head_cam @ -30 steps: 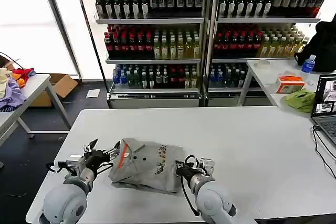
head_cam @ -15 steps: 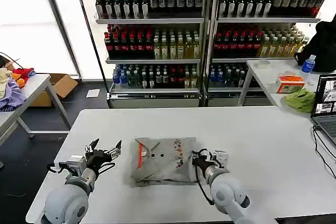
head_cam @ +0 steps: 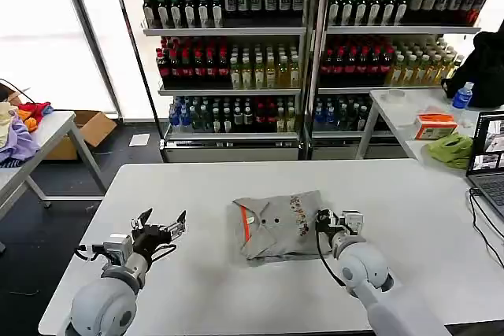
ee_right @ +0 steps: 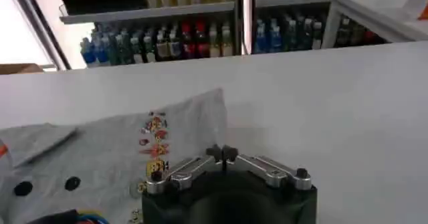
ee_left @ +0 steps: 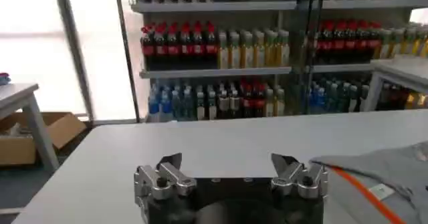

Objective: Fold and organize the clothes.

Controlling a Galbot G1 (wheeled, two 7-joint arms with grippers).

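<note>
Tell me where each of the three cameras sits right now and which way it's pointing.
Head view: on the robot's head, looking forward and down at the white table; both arms show, the left gripper and the right gripper beside the folded grey T-shirt.
Left wrist view: on the left wrist, facing across the table toward the drink shelves; its open fingers show.
Right wrist view: on the right wrist, facing the shelves; its shut gripper sits over the shirt.
Shared: the T-shirt and shelves appear in all three.
</note>
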